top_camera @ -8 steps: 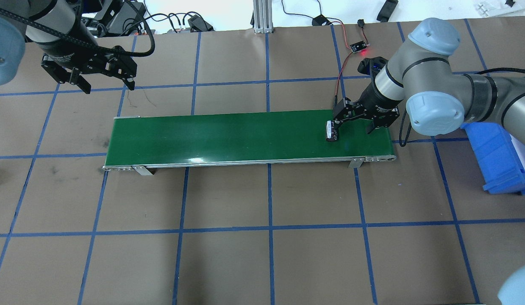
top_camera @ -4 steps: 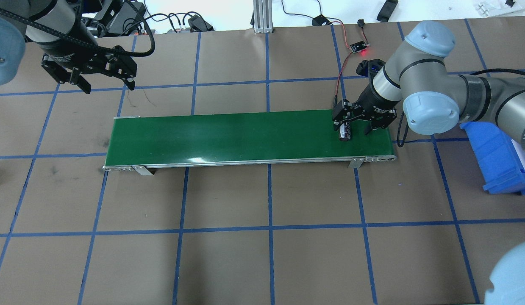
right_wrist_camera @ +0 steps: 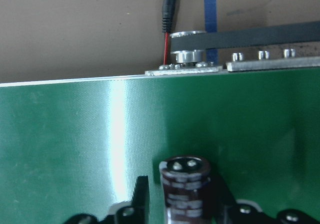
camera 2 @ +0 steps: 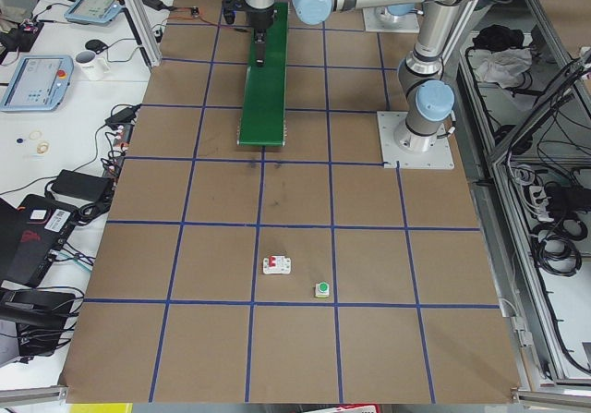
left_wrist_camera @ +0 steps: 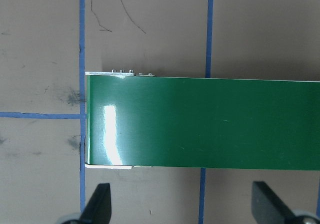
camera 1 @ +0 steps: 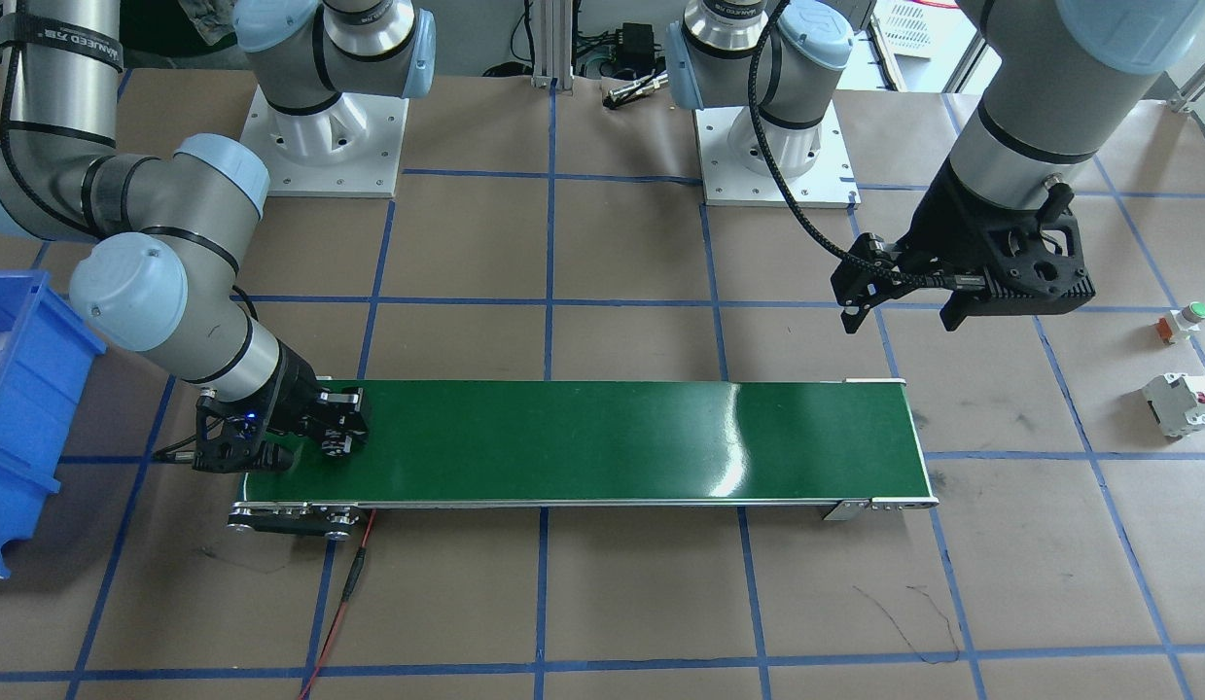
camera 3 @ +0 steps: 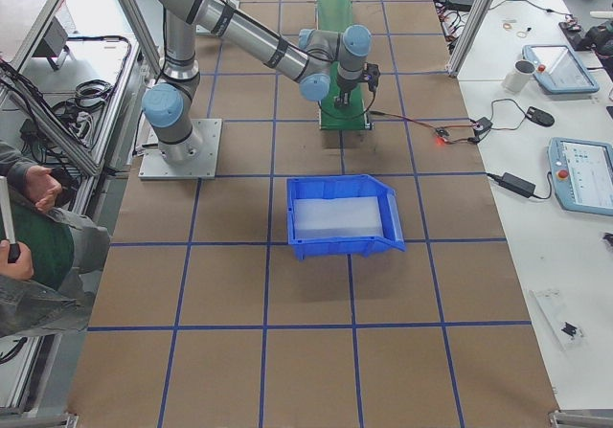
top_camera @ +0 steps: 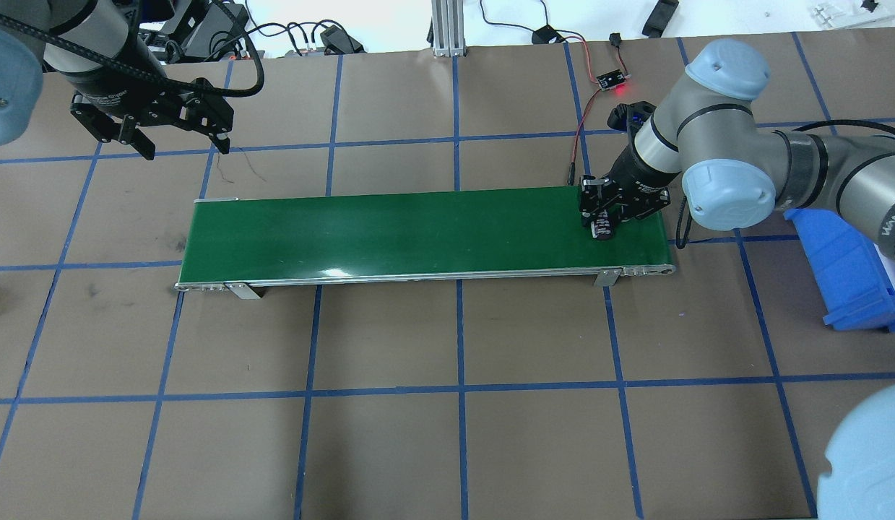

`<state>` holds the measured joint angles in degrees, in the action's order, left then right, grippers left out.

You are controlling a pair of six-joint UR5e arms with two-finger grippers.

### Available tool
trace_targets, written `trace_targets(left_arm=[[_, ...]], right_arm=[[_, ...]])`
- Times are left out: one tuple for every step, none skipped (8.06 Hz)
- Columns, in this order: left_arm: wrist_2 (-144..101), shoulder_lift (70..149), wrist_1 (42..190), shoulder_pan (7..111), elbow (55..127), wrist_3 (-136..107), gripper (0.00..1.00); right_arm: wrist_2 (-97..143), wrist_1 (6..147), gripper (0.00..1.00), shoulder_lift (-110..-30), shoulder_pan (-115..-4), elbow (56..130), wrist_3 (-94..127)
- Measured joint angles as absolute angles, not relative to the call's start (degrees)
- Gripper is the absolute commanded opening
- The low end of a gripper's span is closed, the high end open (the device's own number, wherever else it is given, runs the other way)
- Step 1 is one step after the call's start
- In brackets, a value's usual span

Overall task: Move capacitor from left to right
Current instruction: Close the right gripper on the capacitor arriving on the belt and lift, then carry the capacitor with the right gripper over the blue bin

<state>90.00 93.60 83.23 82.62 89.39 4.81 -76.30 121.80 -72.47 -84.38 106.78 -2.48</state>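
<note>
Your right pincer (top_camera: 604,220) is still closing around the capacitor (right_wrist_camera: 185,186). In the right wrist view its black fingers (right_wrist_camera: 141,196) stand close on either side of the dark, stubby body, and you see the capped end with its two metal studs. I can't tell for sure whether both fingers touch it.

The capacitor is low over the green belt (top_camera: 389,231), at its right end and nearer the far edge. I can't tell from these views whether it rests on the belt or is just clear of it.

To the right of that end, a blue bin (camera 3: 335,247) sits on the worktop (top_camera: 461,448), apart from the belt. Inside it you see a pale, whitish surface. I can't make out what that is.

Your left pincer (top_camera: 185,150) is spread wide with nothing between its fingers. It hangs above the worktop just beyond the belt's far left corner.

Farther left, well apart from the belt, a white breaker (camera 1: 1181,403) and a green-capped button (camera 1: 1183,321) lie on the worktop near each other.
</note>
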Motion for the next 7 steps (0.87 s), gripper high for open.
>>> trace_targets(left_arm=[[90.00, 93.60, 83.23, 82.62, 89.38, 4.83, 1.00], [90.00, 93.60, 83.23, 82.62, 89.39, 4.83, 1.00], [90.00, 93.61, 83.23, 82.62, 89.39, 4.83, 1.00], [90.00, 93.60, 83.23, 82.62, 89.39, 4.83, 1.00], [90.00, 93.60, 83.23, 82.62, 89.39, 4.83, 1.00], [90.00, 93.60, 83.23, 82.62, 89.39, 4.83, 1.00], [90.00, 93.60, 83.23, 82.62, 89.39, 4.80, 1.00]], right_arm=[[-76.51, 119.89, 0.00, -72.63, -84.37, 106.63, -2.41], [-76.59, 117.00, 0.00, -72.82, -84.31, 106.17, -2.39], [-76.74, 115.13, 0.00, -73.05, -84.18, 105.42, -2.38], [-77.71, 114.12, 0.00, -73.52, -83.99, 104.45, -2.44], [-79.77, 112.73, 0.00, -74.10, -83.55, 102.91, -2.77], [-81.49, 110.16, 0.00, -74.67, -82.51, 100.68, -3.24], [-83.14, 107.17, 0.00, -75.26, -81.00, 98.23, -4.75]])
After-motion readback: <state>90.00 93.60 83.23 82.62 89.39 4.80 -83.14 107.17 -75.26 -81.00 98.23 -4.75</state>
